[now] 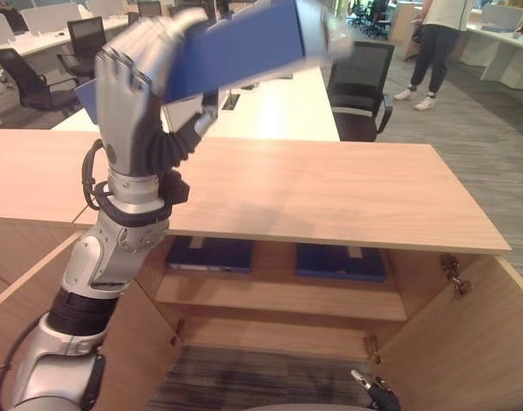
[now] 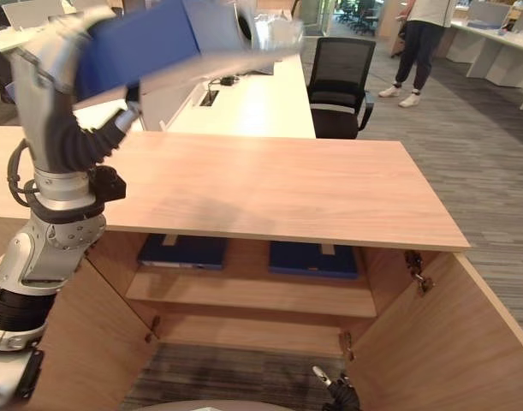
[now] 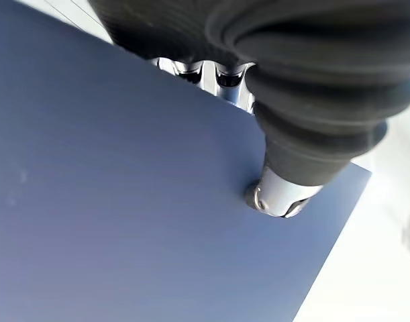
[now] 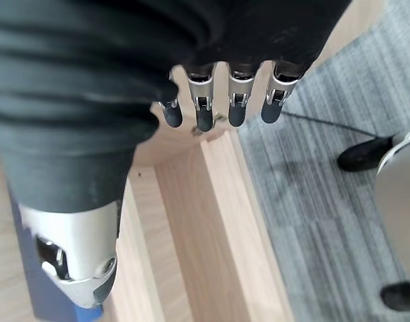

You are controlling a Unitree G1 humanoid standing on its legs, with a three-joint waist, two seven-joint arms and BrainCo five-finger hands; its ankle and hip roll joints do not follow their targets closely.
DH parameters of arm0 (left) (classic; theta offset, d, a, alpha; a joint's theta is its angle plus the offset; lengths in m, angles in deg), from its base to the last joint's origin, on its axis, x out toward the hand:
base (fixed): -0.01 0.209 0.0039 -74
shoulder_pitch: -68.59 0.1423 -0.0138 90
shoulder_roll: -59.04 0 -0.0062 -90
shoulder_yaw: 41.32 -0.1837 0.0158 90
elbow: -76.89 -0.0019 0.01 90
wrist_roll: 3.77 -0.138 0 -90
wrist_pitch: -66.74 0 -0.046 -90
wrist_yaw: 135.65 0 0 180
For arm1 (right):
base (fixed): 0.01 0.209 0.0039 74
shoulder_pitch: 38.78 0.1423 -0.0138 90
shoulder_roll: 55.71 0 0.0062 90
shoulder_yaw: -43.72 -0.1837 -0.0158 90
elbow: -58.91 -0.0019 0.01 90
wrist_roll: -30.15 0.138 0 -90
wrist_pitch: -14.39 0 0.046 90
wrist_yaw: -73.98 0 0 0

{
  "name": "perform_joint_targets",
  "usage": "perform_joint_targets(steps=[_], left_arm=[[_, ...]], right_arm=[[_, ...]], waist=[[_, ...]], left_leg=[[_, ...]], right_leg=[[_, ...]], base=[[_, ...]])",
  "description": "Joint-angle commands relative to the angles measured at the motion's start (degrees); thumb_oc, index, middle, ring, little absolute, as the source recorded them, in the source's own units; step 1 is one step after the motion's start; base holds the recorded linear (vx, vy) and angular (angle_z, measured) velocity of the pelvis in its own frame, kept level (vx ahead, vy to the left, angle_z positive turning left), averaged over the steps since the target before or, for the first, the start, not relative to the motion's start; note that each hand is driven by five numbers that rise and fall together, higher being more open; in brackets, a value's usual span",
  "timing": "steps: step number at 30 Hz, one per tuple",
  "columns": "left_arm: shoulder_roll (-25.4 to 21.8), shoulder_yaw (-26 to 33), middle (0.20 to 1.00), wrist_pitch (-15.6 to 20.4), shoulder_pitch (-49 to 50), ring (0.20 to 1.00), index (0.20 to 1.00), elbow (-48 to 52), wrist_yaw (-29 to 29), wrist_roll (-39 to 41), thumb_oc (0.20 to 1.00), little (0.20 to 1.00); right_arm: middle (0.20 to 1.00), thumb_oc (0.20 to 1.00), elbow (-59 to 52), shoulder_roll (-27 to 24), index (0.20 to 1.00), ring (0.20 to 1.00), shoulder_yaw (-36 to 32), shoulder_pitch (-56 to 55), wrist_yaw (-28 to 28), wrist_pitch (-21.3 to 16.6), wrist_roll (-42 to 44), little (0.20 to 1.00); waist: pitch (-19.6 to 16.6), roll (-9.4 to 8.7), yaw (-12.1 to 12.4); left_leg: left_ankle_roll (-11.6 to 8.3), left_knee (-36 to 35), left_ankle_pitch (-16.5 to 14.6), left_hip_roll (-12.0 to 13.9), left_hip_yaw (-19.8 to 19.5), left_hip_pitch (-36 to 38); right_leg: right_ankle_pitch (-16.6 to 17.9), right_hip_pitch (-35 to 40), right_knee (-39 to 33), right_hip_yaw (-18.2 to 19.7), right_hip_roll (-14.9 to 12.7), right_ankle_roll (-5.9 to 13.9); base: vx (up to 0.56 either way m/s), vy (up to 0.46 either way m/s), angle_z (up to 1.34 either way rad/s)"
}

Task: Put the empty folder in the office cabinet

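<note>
We held the blue folder [image 1: 235,43] in our left hand [image 1: 128,77], fingers and thumb closed around its near end, high above the cabinet [image 1: 347,193]. The folder's long axis ran from the hand out over the cabinet's top and towards its far side, tilted slightly upward at the free end. The open compartment lay well below the folder, under the cabinet's wooden top and on its near side, so we judged that the coming move would call for bringing the folder down and back round the front edge before it could go in flat. The left arm was plainly the nearer one to that work.

Our right hand [image 4: 218,100] hung low by the cabinet's right-hand door [image 1: 466,342], fingers straight and relaxed, holding nothing.

Inside the cabinet, two dark blue folders [image 1: 210,254] lay flat on the upper shelf [image 1: 278,295], one to each side, with a gap between them. Both doors stood open. The floor before the cabinet was grey striped carpet [image 1: 244,381].

Beyond the cabinet stood a long white desk [image 1: 278,107] with black office chairs [image 1: 359,86] beside it, and a person [image 1: 436,47] stood farther off past them.
</note>
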Motion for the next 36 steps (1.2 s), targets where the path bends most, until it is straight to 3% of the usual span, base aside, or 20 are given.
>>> perform_joint_targets(steps=[1, 7, 18, 21, 26, 28, 36], left_arm=[[0.9, 2.9, 0.200, 1.3, -8.5, 0.200, 0.200, 0.3, -2.1, 8.9, 0.200, 0.200], [5.2, 2.5, 0.200, 2.7, -8.8, 0.200, 0.200, 3.2, -1.4, 19.3, 0.200, 0.200], [8.4, 1.9, 0.200, 5.9, -3.9, 0.200, 0.200, 5.5, 5.7, 41.4, 0.200, 0.200], [9.4, 1.3, 0.200, 6.1, -0.6, 0.200, 0.200, 7.0, 9.1, 50.3, 0.200, 0.200], [10.3, 0.6, 0.200, 5.6, 2.7, 0.200, 0.200, 7.9, 12.3, 57.7, 0.200, 0.200], [10.7, 0.3, 0.200, 4.9, 5.9, 0.200, 0.200, 9.3, 14.9, 63.2, 0.200, 0.200], [11.0, 0.4, 0.200, 3.9, 11.8, 0.200, 0.200, 11.8, 17.3, 68.7, 0.200, 0.200]], right_arm=[[1.000, 1.000, -0.7, 1.2, 1.000, 1.000, 0.7, 4.7, -0.6, -2.1, -0.8, 1.000], [1.000, 1.000, -5.2, 1.7, 1.000, 1.000, 3.0, 5.8, -0.6, -2.0, -0.9, 1.000], [1.000, 1.000, -18.4, 1.5, 1.000, 1.000, 6.4, 5.8, 0.9, -1.9, 3.3, 1.000], [1.000, 1.000, -30.7, 0.9, 1.000, 1.000, 8.5, 4.9, 4.3, -2.3, 11.4, 1.000], [1.000, 1.000, -45.6, -2.0, 1.000, 1.000, 10.7, 3.1, 8.5, -2.2, 18.2, 1.000], [1.000, 1.000, -57.4, -4.2, 1.000, 1.000, 11.6, 2.6, 11.2, -3.0, 23.3, 1.000], [1.000, 1.000, -72.4, -6.8, 1.000, 1.000, 14.2, 4.4, 12.8, -3.8, 28.5, 1.000]], waist=[[1.8, 0.07, 1.8], [2.5, 0.60, 2.2], [3.0, 1.39, 3.1], [3.4, 1.40, 3.5], [3.4, 1.42, 3.7], [3.5, 1.25, 3.8], [3.3, 0.99, 4.4]], left_leg=[[-2.98, 0.7, -4.6, 5.2, 1.4, 3.6], [-2.66, 0.7, -4.4, 5.1, 0.7, 3.1], [-2.35, 0.7, -3.8, 5.0, -0.5, 2.4], [-2.29, 0.7, -3.5, 4.9, -0.9, 2.0], [-2.29, 0.7, -3.4, 4.9, -1.2, 1.8], [-2.24, 0.7, -3.4, 4.9, -1.3, 1.8], [-2.18, 0.7, -3.3, 4.9, -1.2, 1.6]], right_leg=[[-1.8, -4.5, 6.1, 0.3, -5.0, 5.15], [-2.3, -5.7, 8.4, 0.1, -5.1, 4.99], [-2.8, -6.2, 9.6, -0.8, -5.2, 4.76], [-2.8, -6.4, 9.7, -1.1, -5.3, 4.69], [-2.8, -6.3, 9.7, -1.4, -5.4, 4.59], [-2.7, -6.2, 9.6, -1.7, -5.5, 4.62], [-2.5, -5.8, 9.0, -1.7, -5.7, 4.64]], base=[[-0.02, -0.002, 0.04], [-0.02, 0.000, 0.05], [-0.01, -0.001, 0.07], [0.00, -0.001, 0.01], [0.00, 0.001, 0.02], [-0.01, 0.006, 0.08], [0.00, 0.006, 0.04]])
